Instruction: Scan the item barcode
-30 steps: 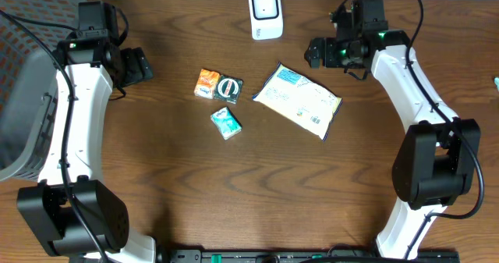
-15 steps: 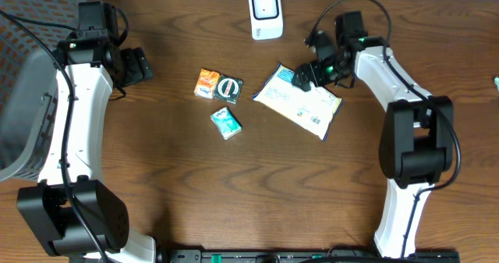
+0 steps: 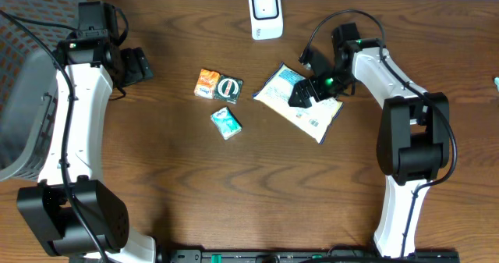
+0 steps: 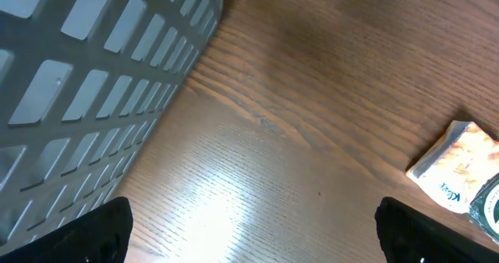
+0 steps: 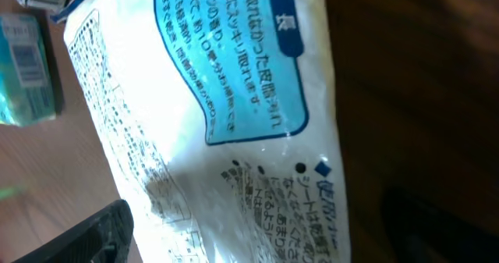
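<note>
Jaws wide, R gripper [image 3: 299, 97] over white pouch [image 3: 271, 93].

The right claw [image 3: 299, 97] partly hides the white packet [image 3: 274, 92]; basket [image 3: 22, 76] cropped.

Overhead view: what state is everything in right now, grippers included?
Right gripper: jaws open, over the white pouch, nothing held.
Left gripper: jaws open, empty, near the basket.
White pouch: lying on the table, printed side up.
Scanner: upright at the far edge.
Orange packet: lying loose.
Dark packet: lying loose.
Teal packet: lying loose.
</note>
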### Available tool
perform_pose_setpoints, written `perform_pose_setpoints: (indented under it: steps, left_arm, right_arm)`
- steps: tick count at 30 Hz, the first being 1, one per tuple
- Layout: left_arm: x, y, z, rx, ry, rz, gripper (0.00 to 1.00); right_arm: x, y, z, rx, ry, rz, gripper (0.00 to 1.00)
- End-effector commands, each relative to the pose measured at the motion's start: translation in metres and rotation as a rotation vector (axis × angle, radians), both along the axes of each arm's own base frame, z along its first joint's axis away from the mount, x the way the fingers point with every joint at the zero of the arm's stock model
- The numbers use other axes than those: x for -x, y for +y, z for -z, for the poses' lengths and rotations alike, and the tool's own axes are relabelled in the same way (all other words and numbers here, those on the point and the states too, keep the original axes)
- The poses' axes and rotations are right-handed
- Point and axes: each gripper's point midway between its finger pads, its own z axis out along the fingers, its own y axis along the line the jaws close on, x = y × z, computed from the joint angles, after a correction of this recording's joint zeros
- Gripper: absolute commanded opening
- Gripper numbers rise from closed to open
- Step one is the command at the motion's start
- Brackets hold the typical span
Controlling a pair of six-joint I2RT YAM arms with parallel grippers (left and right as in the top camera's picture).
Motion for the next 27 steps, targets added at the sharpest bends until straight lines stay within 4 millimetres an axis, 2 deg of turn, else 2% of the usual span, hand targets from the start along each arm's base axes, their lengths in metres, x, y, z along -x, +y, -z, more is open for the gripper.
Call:
perform_pose_setpoints:
  steps: [1, 2, 4, 8, 11, 14, 18, 22, 27]
  left_arm:
    - [0.001, 0.000, 0.006, 0.001, 0.018, 0.007, 0.98]
    - [0.001, 0.000, 0.006, 0.001, 0.018, 0.007, 0.98]
    - [0.001, 0.000, 0.006, 0.001, 0.018, 0.007, 0.98]
    - [0.001, 0.000, 0.006, 0.001, 0.018, 0.007, 0.97]
    - [0.001, 0.000, 0.006, 0.001, 0.018, 0.007, 0.97]
    - [0.001, 0.000, 0.006, 0.001, 0.018, 0.007, 0.98]
    - [0.001, 0.000, 0.006, 0.001, 0.018, 0.007, 0.98]
    - [0.001, 0.000, 0.006, 0.001, 0.018, 0.007, 0.98]
    - [0.001, 0.000, 0.006, 0.001, 0.018, 0.007, 0.97]
  right_arm:
    - [0.008, 0.003, 0.004, -0.004, 0.009, -0.026, 0.92]
    - [0.010, 0.003, 0.006, -0.003, 0.015, -0.026, 0.88]
    - [0.015, 0.002, 0.013, -0.002, 0.029, -0.022, 0.67]
    - [0.023, 0.001, 0.024, 0.001, 0.063, 0.007, 0.32]
    - [0.029, 0.002, 0.027, -0.004, 0.091, 0.024, 0.01]
    - [0.029, 0.009, 0.022, -0.051, 0.122, 0.059, 0.01]
    - [0.029, 0.033, -0.003, -0.251, 0.154, 0.060, 0.01]
    - [0.020, 0.051, -0.048, -0.522, 0.148, 0.049, 0.01]
    - [0.006, 0.051, -0.111, -0.858, 0.086, 0.011, 0.01]
